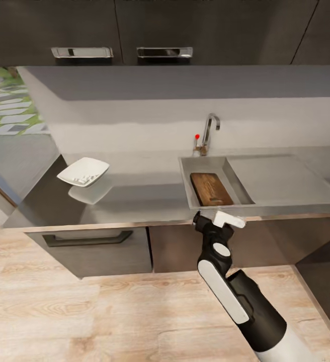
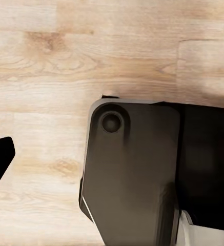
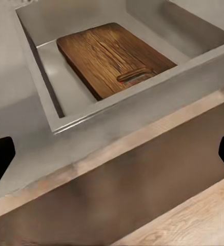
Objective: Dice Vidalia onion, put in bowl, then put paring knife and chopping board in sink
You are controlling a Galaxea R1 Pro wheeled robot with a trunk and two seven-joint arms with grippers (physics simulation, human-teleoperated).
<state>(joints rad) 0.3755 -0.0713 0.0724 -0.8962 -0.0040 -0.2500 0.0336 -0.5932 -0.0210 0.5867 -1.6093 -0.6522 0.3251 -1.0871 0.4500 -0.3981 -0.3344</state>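
The dark brown chopping board [image 1: 211, 189] lies flat in the basin of the sink [image 1: 187, 176], its handle slot [image 3: 135, 76] towards the front wall. A reddish streak runs along that slot; I cannot tell what it is, and the paring knife is hidden. On the countertop [image 1: 145, 198] to the left stands the white bowl [image 1: 83, 171], holding the diced onion [image 1: 88, 177] as tiny white cubes. My right gripper [image 1: 220, 217] hovers at the counter's front edge just before the sink, open [image 3: 114, 154] and holding nothing. My left gripper [image 2: 112, 159] hangs low over the floor, open.
A chrome tap [image 1: 209, 131] with a red knob stands behind the basin, and the flat drainboard [image 1: 280, 178] stretches to its right. Dark drawer fronts [image 1: 92, 244] sit below the counter and wall cabinets above. Light wooden floor [image 1: 84, 311] lies in front.
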